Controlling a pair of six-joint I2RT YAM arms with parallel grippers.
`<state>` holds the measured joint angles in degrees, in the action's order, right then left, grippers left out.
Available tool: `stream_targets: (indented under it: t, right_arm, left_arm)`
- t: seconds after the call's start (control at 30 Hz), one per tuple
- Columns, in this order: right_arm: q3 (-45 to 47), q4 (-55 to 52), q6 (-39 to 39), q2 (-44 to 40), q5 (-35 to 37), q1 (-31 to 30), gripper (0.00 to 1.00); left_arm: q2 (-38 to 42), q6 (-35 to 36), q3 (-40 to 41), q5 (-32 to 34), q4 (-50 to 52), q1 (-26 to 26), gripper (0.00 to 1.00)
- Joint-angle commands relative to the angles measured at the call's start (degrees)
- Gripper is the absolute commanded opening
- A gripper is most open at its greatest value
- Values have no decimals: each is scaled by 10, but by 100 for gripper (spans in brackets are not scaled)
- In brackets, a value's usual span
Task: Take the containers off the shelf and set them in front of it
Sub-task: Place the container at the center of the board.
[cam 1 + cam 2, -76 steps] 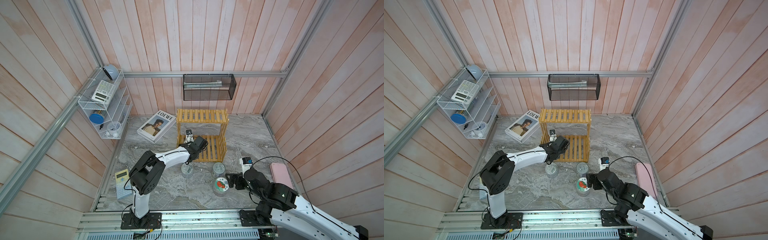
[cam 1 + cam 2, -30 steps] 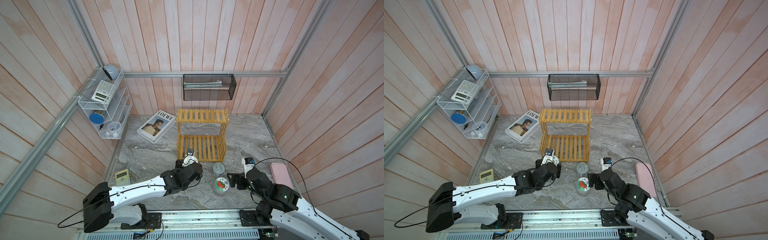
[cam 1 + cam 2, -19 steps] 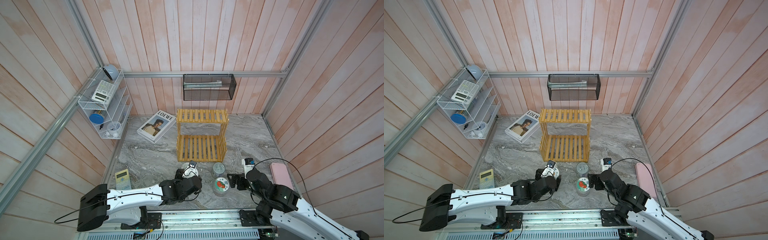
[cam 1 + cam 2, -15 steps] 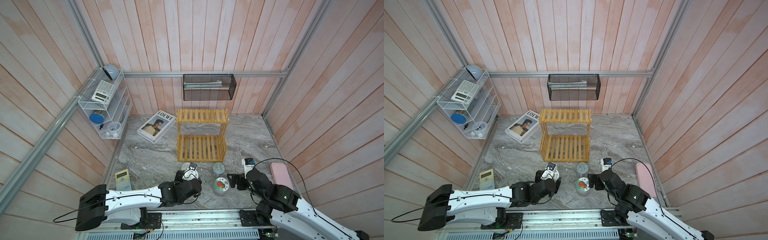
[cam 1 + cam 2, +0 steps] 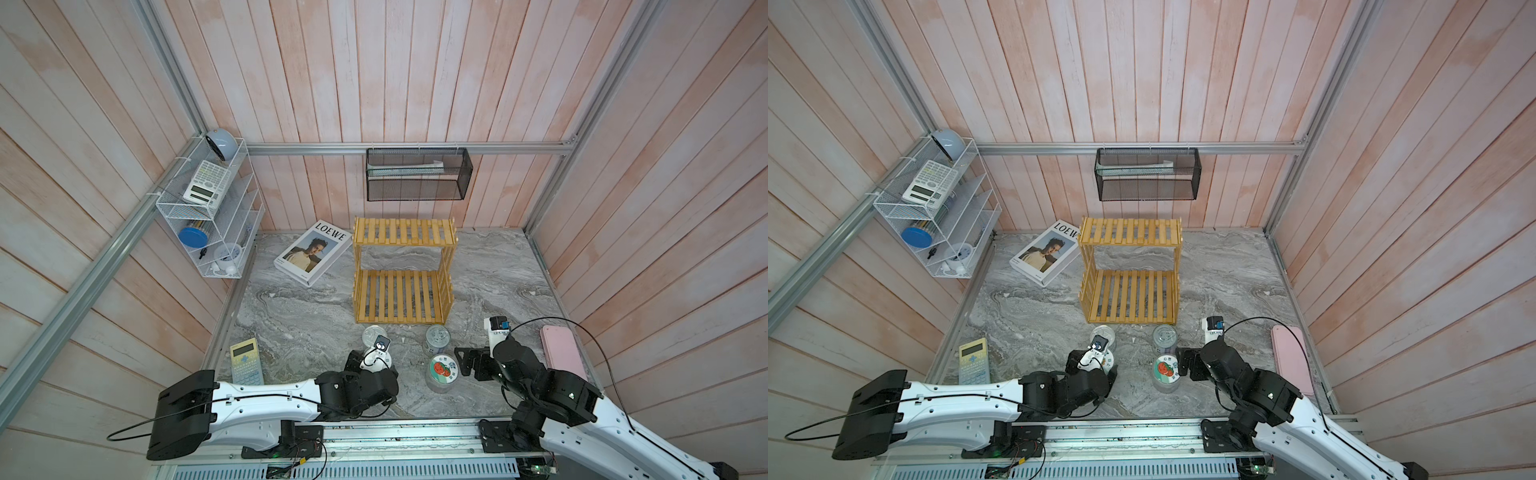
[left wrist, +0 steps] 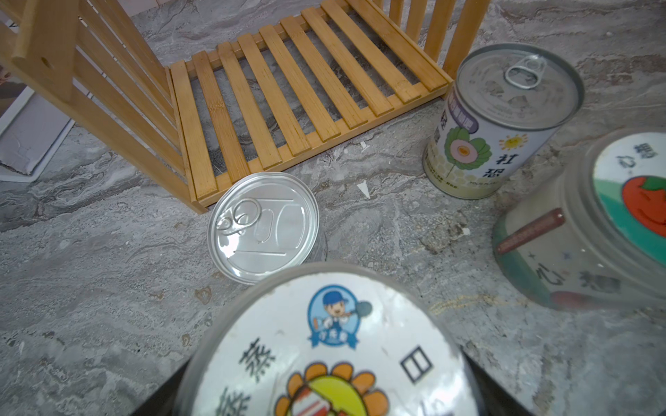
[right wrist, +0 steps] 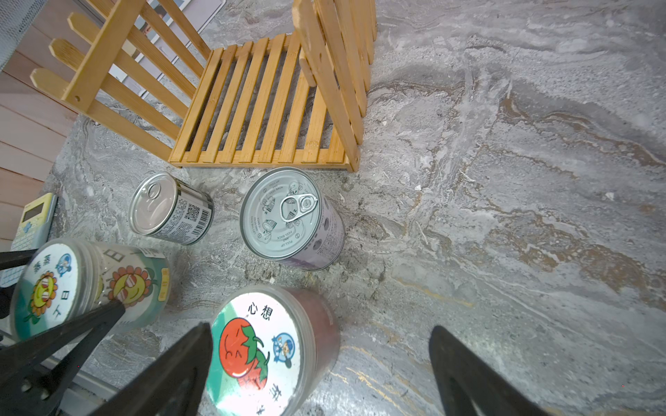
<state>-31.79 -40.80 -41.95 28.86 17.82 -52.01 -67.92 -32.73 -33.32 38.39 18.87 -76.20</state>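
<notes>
The wooden shelf stands with both tiers bare. In front of it are a short tin can and a taller labelled can. My left gripper is shut on the yellow flower jar, just in front of the short can and low at the marble. The red tomato jar stands free on the marble. My right gripper is open, and the tomato jar stands by one of its fingers.
A LOEWE book lies left of the shelf. A yellow calculator is at the front left and a pink case at the right wall. A white wire rack and a black mesh basket hang on the walls.
My left arm has drawn back from the shelf toward the front edge with the flower jar, and has moved a little further in the last half second. The right arm has stayed still.
</notes>
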Motion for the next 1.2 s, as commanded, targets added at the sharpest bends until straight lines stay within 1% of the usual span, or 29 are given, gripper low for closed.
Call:
stream_targets:
  t: [0.0,0.3,0.4,0.5,0.67,0.8,1.0,1.17]
  right_arm:
    - [5,-4,-2,-1,-3,4,98]
    - [6,-6,-2,-3,-4,4,98]
    - [7,-8,-4,-6,-3,4,98]
    - [8,-9,-4,-8,-3,3,98]
    - [11,-4,-5,-5,-5,3,98]
    - [11,1,-4,-1,-5,3,98]
    - [9,5,0,2,-5,7,98]
    - [13,17,7,7,-5,18,98]
  left_arm:
    - [-14,-4,7,12,-31,-2,55]
    - [-67,-7,19,9,-75,5,55]
    - [-71,-10,21,8,-79,6,58]
    - [-72,-15,24,9,-75,6,68]
    - [-67,-20,29,11,-72,6,89]
    - [-60,-16,26,15,-65,6,100]
    - [-29,-11,18,22,-39,4,100]
    - [34,-2,15,49,-11,3,100]
